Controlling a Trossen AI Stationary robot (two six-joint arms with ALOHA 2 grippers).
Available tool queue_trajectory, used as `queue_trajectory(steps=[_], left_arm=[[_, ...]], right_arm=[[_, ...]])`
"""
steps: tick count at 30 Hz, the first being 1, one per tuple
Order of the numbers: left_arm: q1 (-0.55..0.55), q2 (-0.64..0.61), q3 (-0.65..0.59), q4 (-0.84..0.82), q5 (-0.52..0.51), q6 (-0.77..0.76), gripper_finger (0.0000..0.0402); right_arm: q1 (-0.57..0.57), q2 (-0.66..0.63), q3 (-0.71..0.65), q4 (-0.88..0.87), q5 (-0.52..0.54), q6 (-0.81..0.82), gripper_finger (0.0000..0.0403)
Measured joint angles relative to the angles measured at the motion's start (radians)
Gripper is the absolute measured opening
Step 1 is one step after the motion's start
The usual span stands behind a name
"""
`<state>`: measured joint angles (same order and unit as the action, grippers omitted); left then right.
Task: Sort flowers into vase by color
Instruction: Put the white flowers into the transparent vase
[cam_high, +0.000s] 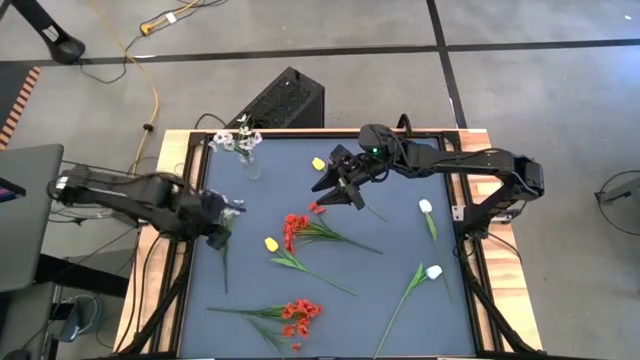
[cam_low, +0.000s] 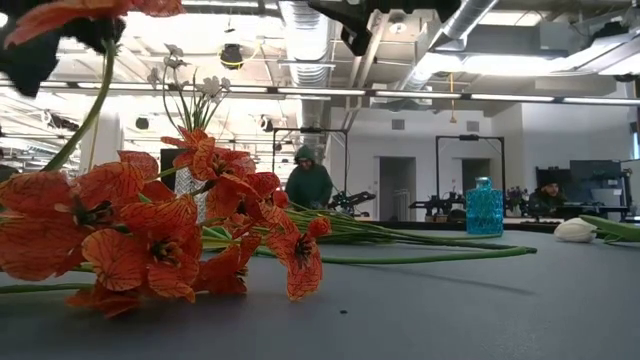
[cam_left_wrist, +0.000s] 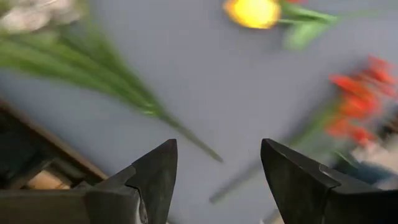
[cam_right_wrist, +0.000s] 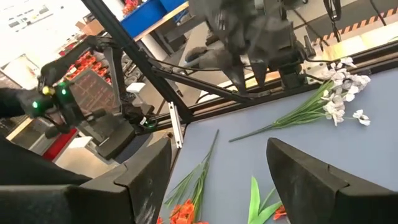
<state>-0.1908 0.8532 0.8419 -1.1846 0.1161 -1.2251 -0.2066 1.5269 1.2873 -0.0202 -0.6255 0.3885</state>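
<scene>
1. Flowers lie scattered over my blue-grey table mat (cam_high: 400, 240): one red blossom cluster (cam_high: 296, 228) near the middle, a second red cluster (cam_high: 301, 316) by the near edge, a yellow tulip (cam_high: 271, 244) just beside the middle cluster, another yellow tulip (cam_high: 318, 163) toward the far side.
2. Two white tulips rest on my right half, one (cam_high: 425, 206) near the mat's right edge and one (cam_high: 433, 271) nearer the front, both with long green stems.
3. A pale sprig of small blooms (cam_high: 240, 139) stands in a small clear vase (cam_high: 250, 166) at the far left corner of the mat.
4. My left gripper (cam_high: 222, 222) hangs over the mat's left edge with its fingers (cam_left_wrist: 155, 177) spread apart and nothing between them; below it lies a green stem (cam_left_wrist: 180, 130).
5. My right gripper (cam_high: 338, 190) is over the far middle of the mat, close to the far yellow tulip. Its fingers (cam_right_wrist: 149, 171) are spread and hold nothing.
6. From table height, the near red cluster fills the left foreground, a blue glass bottle (cam_low: 484, 208) stands farther back on the right, and a white tulip head (cam_low: 575, 230) lies at the right.
7. Beyond the table a person in a dark green hooded top (cam_low: 309, 180) is in the room.
</scene>
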Motion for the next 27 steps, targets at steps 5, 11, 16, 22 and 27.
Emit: queue_trajectory(steps=[5,11,16,22,27], left_arm=[[-0.079,0.047,-0.155,0.127,-0.042,-0.211,0.022],[-0.106,0.086,-0.295,0.253,-0.087,-0.342,0.0219],[-0.138,0.117,-0.347,0.267,-0.12,-0.441,0.0219],[-0.173,0.172,-0.375,0.339,-0.208,-0.522,0.0219],[-0.175,0.254,-0.376,0.349,-0.234,-0.524,0.0219]], right_arm=[[-0.006,0.0,0.0,-0.007,0.0,-0.005,0.0291],[-0.023,0.0,0.0,-0.014,0.0,-0.005,0.0291],[-0.026,0.0,0.0,-0.037,0.001,-0.004,0.0291],[-0.025,0.0,0.0,-0.063,0.0,-0.004,0.0291],[-0.025,0.0,0.0,-0.065,0.0,-0.004,0.0291]])
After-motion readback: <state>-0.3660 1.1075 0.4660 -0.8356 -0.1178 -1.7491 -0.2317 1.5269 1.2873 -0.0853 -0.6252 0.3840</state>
